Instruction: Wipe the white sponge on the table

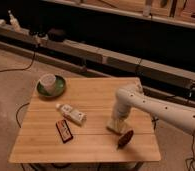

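1. Camera view: the gripper (115, 125) points down at the table (91, 142), right of centre; the arm (156, 107) enters from the right.
2. White sponge (112, 130) is a pale pad at the gripper's tip, resting on the tabletop. Grip state: holding the sponge.
3. White bottle (71, 113) lies on its side left of centre; its label is unreadable.
4. Red-black packet (64, 130) lies just in front of the bottle, print illegible.
5. White cup (47, 81) sits on a green plate (59, 90), far-left corner.
6. Dark reddish oblong object (125, 139) lies near the sponge.
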{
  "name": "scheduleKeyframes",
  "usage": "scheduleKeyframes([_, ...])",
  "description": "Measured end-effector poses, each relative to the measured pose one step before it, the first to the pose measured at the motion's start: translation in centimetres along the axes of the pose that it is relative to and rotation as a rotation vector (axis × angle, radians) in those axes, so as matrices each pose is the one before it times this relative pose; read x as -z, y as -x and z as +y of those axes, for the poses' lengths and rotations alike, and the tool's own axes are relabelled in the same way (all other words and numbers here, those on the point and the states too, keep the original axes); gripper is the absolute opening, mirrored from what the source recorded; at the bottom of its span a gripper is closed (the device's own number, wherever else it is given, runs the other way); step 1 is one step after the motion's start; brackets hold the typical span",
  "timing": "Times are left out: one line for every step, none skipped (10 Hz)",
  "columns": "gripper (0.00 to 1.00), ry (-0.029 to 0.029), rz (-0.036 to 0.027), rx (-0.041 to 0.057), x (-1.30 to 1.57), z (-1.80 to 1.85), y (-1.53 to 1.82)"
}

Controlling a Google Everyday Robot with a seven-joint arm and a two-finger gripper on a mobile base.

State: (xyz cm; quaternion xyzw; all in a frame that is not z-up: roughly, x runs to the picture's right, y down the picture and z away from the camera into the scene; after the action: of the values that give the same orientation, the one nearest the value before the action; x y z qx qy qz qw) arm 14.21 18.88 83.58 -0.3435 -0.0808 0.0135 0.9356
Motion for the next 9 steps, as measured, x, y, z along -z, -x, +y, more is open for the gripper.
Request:
scheduleKeyframes([0.22,-0.01029,0.00138,-0.02991,0.063,-0.739,-1.381])
scheduleKeyframes([0.22,-0.00724,0.00193,-0.02530,-0.082,-0.737,-1.092])
scheduleKeyframes([0.22,-0.00611,0.00298,-0.02801,-0.021,-0.812,-1.129])
scheduleKeyframes([0.22,-0.00941,0.00079,-0.01791,0.237,-0.679,-0.667])
scheduleKeyframes([0.22,-0.01421,0.00031,-0.02181,0.368,-0.982,-0.831])
scheduleKeyframes([0.22,-0.01504,-0.00171,-0.01457,0.445,-1.019,-0.533])
scheduleKeyframes([0.22,-0.01307,-0.00353,-0.00771,0.345,-0.903,-0.177])
scheduleKeyframes([0.22,-0.01850,-0.00542,-0.00355,0.424,-1.254,0.038])
scheduleKeyframes([0.22,-0.01861,-0.00211,0.00353,0.346,-1.366,0.219])
